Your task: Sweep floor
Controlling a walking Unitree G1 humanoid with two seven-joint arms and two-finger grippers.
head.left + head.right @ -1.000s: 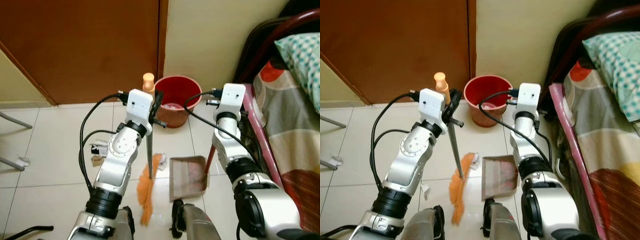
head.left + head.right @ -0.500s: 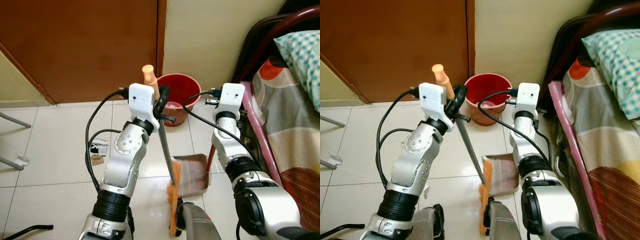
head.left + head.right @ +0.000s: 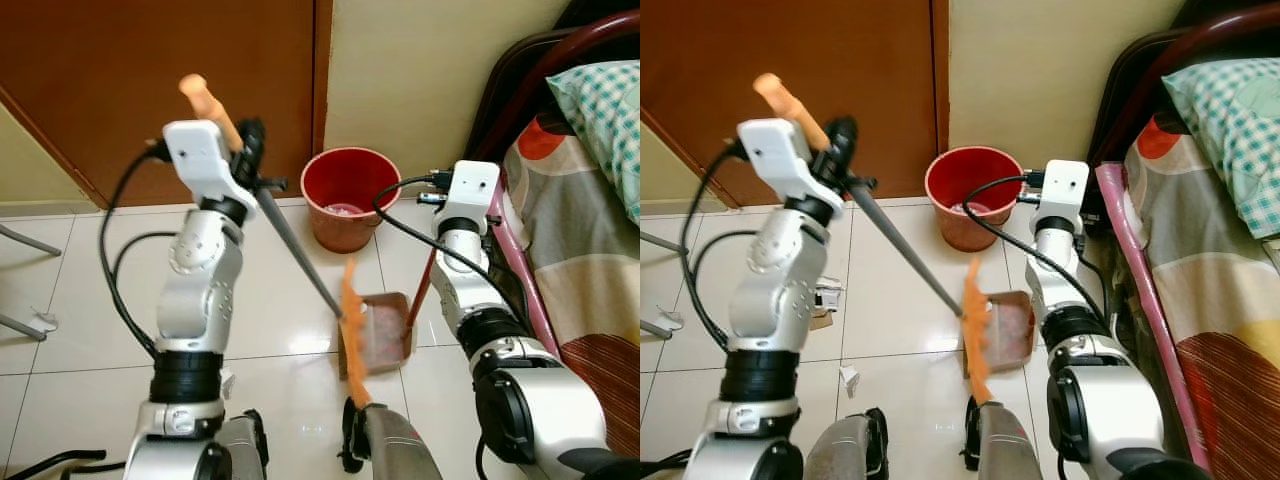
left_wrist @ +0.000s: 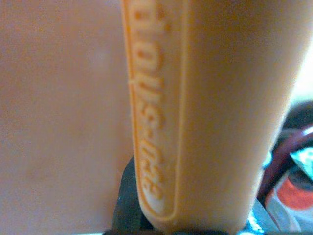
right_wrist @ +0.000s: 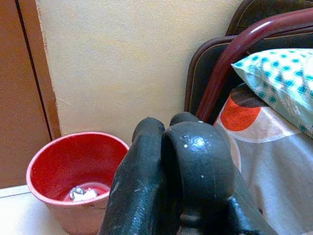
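Sweeping into dustpan (image 3: 385, 335): left claw (image 3: 245, 150) gripping broom (image 3: 300, 255) handle upper left, right claw (image 5: 171, 176) closed on dustpan handle; next, drag remaining scraps (image 3: 848, 377) lower-left in

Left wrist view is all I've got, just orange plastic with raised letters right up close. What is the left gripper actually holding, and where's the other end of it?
Observer: The left gripper is shut on the broom, near its orange handle end. The shaft slants down to the orange bristles, which are at the mouth of the dustpan.
Operator: Okay, who's got the dustpan?
Observer: The right gripper is shut on the dustpan's red handle, and the pan rests on the floor tiles beside the bed.
Operator: Anything left to sweep?
Observer: Yes, some small scraps lie on the tiles behind the left arm, and another bit is nearer the robot's feet.
Operator: And a bin?
Observer: A red bucket stands by the wall, just beyond the dustpan.
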